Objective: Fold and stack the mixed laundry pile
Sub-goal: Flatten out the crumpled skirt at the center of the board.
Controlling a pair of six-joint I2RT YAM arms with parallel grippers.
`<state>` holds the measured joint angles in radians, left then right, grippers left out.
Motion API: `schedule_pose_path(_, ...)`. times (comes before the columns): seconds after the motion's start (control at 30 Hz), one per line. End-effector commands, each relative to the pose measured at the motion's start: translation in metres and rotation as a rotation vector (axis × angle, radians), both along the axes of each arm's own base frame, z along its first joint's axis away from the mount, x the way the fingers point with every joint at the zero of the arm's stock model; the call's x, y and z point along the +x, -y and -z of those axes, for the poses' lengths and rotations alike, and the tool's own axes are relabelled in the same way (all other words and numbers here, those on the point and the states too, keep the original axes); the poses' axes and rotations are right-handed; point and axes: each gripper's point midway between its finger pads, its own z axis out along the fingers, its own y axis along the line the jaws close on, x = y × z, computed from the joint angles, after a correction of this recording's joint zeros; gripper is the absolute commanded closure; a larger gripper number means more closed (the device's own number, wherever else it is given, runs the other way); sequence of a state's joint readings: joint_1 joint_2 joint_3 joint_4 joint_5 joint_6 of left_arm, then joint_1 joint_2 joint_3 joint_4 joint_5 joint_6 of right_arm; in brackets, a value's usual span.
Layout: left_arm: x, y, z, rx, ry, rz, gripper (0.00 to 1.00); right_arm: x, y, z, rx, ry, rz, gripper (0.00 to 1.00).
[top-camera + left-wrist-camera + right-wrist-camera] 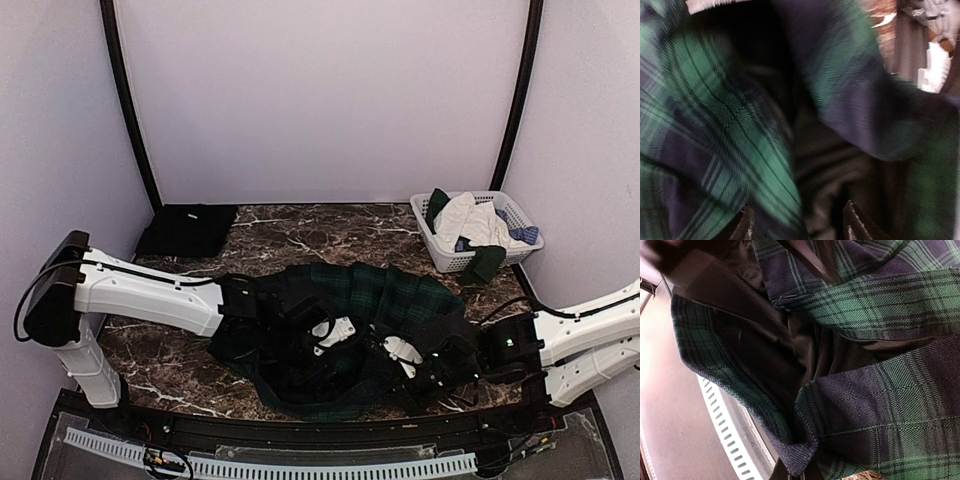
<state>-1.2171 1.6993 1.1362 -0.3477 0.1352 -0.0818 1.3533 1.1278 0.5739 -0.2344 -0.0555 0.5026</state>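
The tartan skirt (385,290) looks soft and fairly heavy. The woven wool-like outer cloth should hold a crease, but the black lining (755,325) is smooth and glossy and will probably slide against it, so the layers may shift when lifted. Nothing about it is fragile. The firm seamed edge, at the waistband or hem, looks like the best place to take hold, with one hand at each end so the panel hangs flat. A pinch through loose lining alone would likely slip.

The skirt lies crumpled across the middle of the surface (300,235), towards the near edge, between the two arms. The right hand (405,352) is closed on a tartan edge, and its wrist view shows that part raised over the near edge. The left hand (797,226) has its fingers apart with a tartan fold in the gap. I cannot tell whether they press on it.

The skirt is dark green and navy, crossed by thin black lines. It is folded over itself so the lining shows in deep shadowed pockets. A flat black cloth piece (187,230) lies at the far left corner. The white basket (520,215) at the far right corner holds pale, green and bluish garments (470,222).
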Motion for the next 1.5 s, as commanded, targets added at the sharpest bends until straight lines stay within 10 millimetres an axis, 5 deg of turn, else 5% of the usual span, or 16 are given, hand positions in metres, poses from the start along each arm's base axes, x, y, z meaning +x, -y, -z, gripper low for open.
schedule_pose_path(0.0,0.015,0.005,0.025,0.102,-0.002,-0.084,0.45,0.0,0.002,0.0,0.004,0.006,0.014,1.0)
schedule_pose_path(0.13,0.036,0.007,0.023,0.114,0.038,-0.172,0.73,0.003,0.009,-0.007,0.017,0.01,0.049,1.0)
schedule_pose_path(0.17,0.047,0.003,0.015,0.103,0.062,-0.211,0.87,0.004,0.011,-0.011,0.024,0.011,0.06,1.0)
schedule_pose_path(0.23,0.066,-0.007,-0.007,0.059,0.096,-0.286,0.99,0.014,0.018,-0.022,0.038,0.051,0.112,1.0)
schedule_pose_path(0.4,0.148,-0.064,-0.091,-0.035,0.276,-0.582,1.0,0.065,0.049,-0.084,0.117,0.216,0.342,1.0)
schedule_pose_path(0.47,0.187,-0.098,-0.15,-0.141,0.38,-0.734,1.0,0.093,0.066,-0.123,0.184,0.306,0.444,1.0)
schedule_pose_path(0.53,0.208,-0.12,-0.186,-0.181,0.474,-0.818,1.0,0.121,0.086,-0.171,0.253,0.419,0.535,1.0)
schedule_pose_path(0.67,0.228,-0.139,-0.248,-0.234,0.599,-0.909,1.0,0.163,0.108,-0.246,0.32,0.597,0.607,1.0)
schedule_pose_path(0.87,0.204,-0.151,-0.32,-0.401,0.642,-0.867,1.0,0.176,0.115,-0.316,0.274,0.778,0.592,1.0)
schedule_pose_path(0.97,0.192,-0.171,-0.332,-0.394,0.669,-0.877,0.97,0.177,0.132,-0.343,0.283,0.848,0.644,1.0)
schedule_pose_path(1.03,0.187,-0.177,-0.333,-0.374,0.675,-0.869,0.85,0.179,0.137,-0.356,0.305,0.878,0.666,1.0)
schedule_pose_path(1.2,0.192,-0.174,-0.321,-0.295,0.647,-0.849,0.66,0.199,0.124,-0.365,0.324,0.9,0.664,1.0)
schedule_pose_path(1.27,0.204,-0.171,-0.302,-0.258,0.565,-0.86,0.67,0.212,0.116,-0.366,0.321,0.914,0.647,1.0)
schedule_pose_path(1.37,0.221,-0.167,-0.262,-0.248,0.402,-0.859,0.81,0.227,0.109,-0.368,0.351,0.912,0.634,1.0)
schedule_pose_path(1.47,0.225,-0.168,-0.23,-0.215,0.317,-0.878,0.8,0.237,0.107,-0.369,0.357,0.901,0.628,1.0)
